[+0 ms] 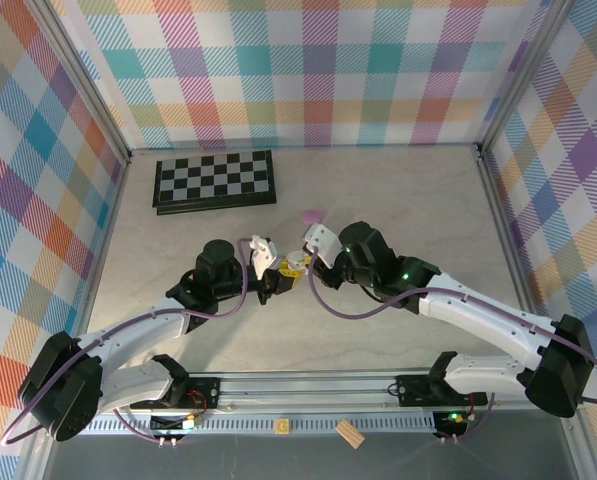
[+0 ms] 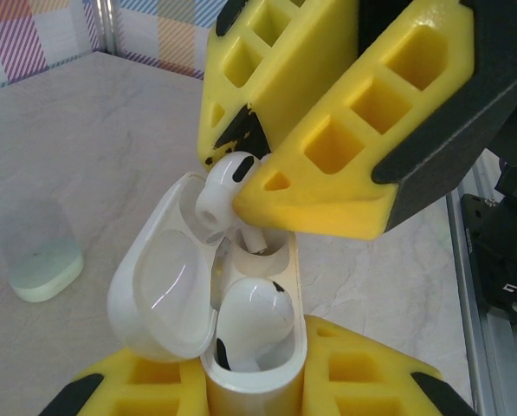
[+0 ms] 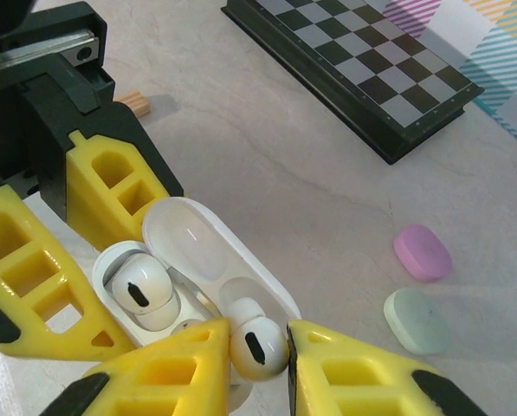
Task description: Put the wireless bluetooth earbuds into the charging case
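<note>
**Top view, left to right.** Shows a folded chessboard (image 1: pixel 215 180) flat at the back left of the worktop (image 1: pixel 428 200). Shows next the left pincer (image 1: pixel 278 270) and the right pincer (image 1: pixel 303 262) meeting tip to tip near the middle. Places a small purple case (image 1: pixel 311 215), closed, on the worktop just behind them, and a wooden block (image 1: pixel 349 432) by the near rail, right of centre.

**Left wrist view.** Shows a mint green case (image 2: pixel 37 251) closed on the worktop at left. Places at centre the white charging case (image 2: pixel 254 386), lid (image 2: pixel 158 295) swung open to the left, body clamped between the left pincer's yellow fingers (image 2: pixel 379 364) at the bottom edge. Shows a seated earbud (image 2: pixel 254 316), white, filling the near socket. Shows a held earbud (image 2: pixel 228 178), also white, pinched in the closed right pincer above the far socket, stem pointing down at its mouth.

**Right wrist view.** Shows, from the left, the left pincer's fingers flanking the charging case, the seated earbud in its socket, the open lid behind, and the held earbud gripped by its bulb between the two near fingertips, at the near end of the case. Places the mint green case and, behind it, the purple case on the worktop at right, near each other and well apart from the charging case. Sets the chessboard at top right.
</note>
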